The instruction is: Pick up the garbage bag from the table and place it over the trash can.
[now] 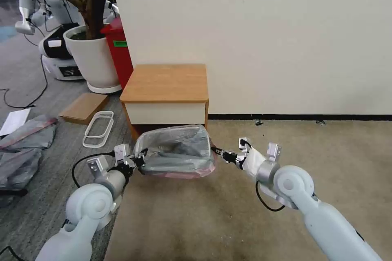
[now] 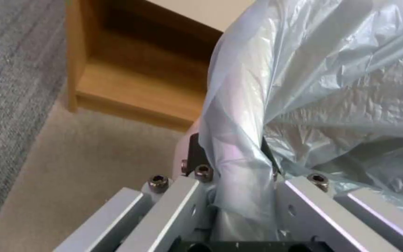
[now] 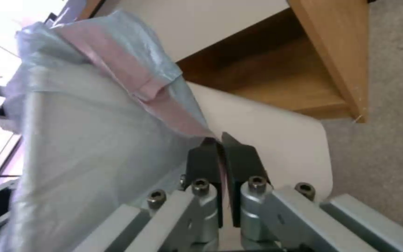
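Note:
The garbage bag [image 1: 177,151], crinkly grey with a pinkish-red edge, hangs spread open between my grippers just in front of the table [image 1: 165,81]. My left gripper [image 1: 141,159] is shut on the bag's left edge; in the left wrist view a fold of the bag [image 2: 304,87] is bunched between the dark fingers [image 2: 194,154]. My right gripper [image 1: 216,151] pinches the right edge, and the right wrist view has the gripper [image 3: 220,147] shut on the pink hem [image 3: 131,70]. The cream trash can [image 3: 276,133] stands under the bag, its wall bare on that side.
A big white plant pot [image 1: 92,55] and a tall red bin [image 1: 120,51] stand left of the table. A wooden board [image 1: 83,107], white frames [image 1: 99,128] and flat grey bags [image 1: 26,142] lie on the floor at left. Beige carpet [image 1: 326,159] lies open to the right.

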